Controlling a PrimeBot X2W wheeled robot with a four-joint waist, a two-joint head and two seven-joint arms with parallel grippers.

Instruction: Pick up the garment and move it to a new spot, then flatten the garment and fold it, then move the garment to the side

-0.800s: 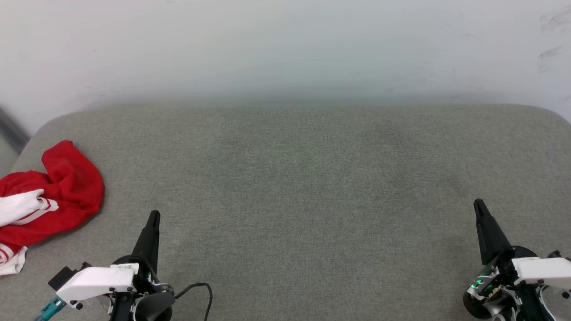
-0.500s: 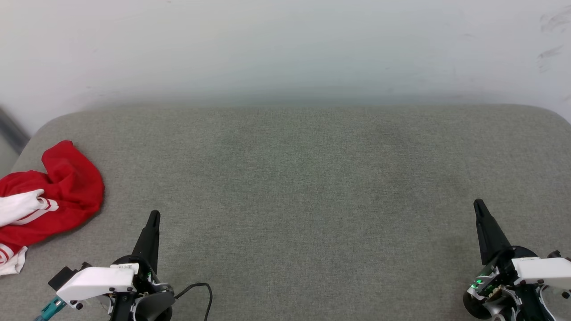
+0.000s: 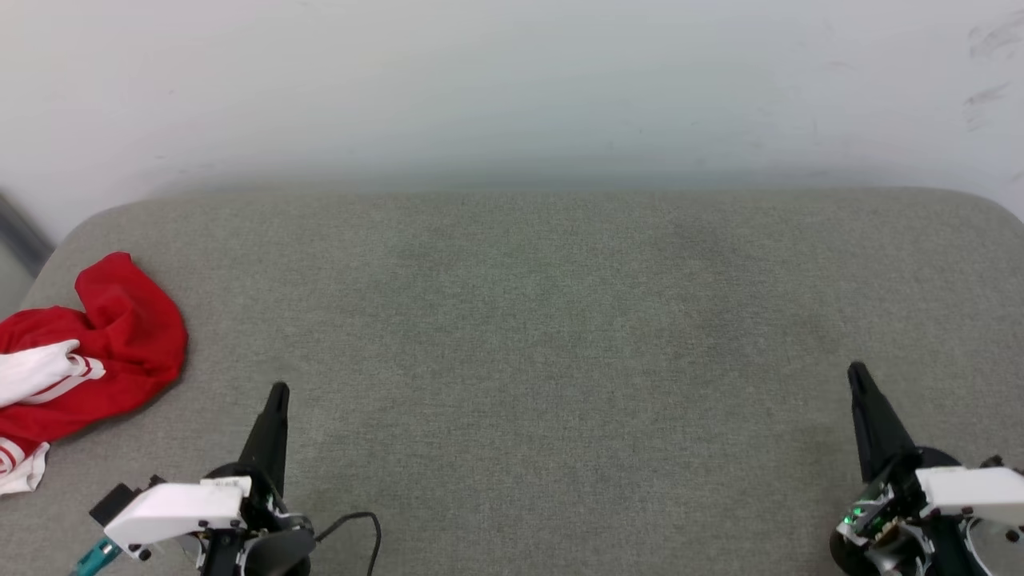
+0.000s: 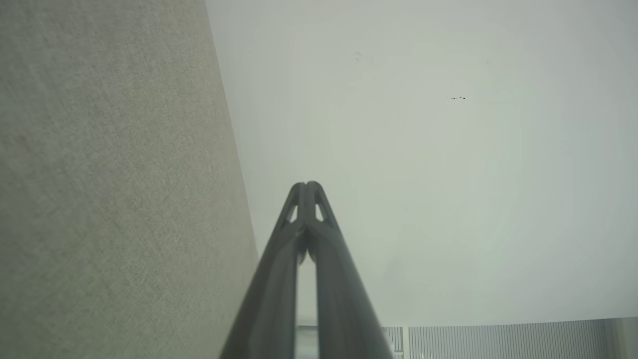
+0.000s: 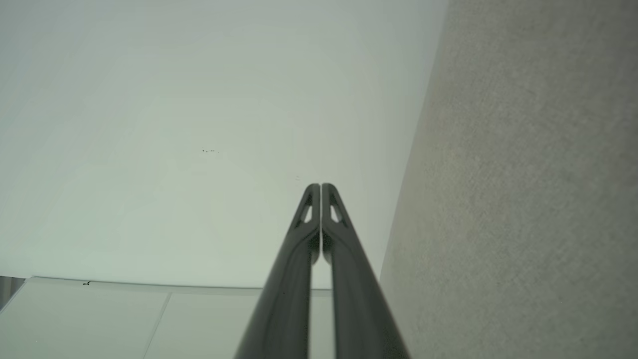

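- Both grippers have eased back a touch toward the robot in the last second. The left gripper (image 3: 278, 390) and the right gripper (image 3: 857, 369) sit slightly lower in the head view.
- Each gripper is clenched on nothing, its fingers pressed together.
- Nothing on the grey surface (image 3: 544, 336) has moved.
- At the left edge of the surface, the garment (image 3: 120, 336) lies crumpled, red with a white striped sleeve. It is untouched and apart from the left gripper.
- The pickup looks not yet begun; the left gripper would need to open and reach leftward.
- Farthest back stands the pale wall (image 3: 512, 80).
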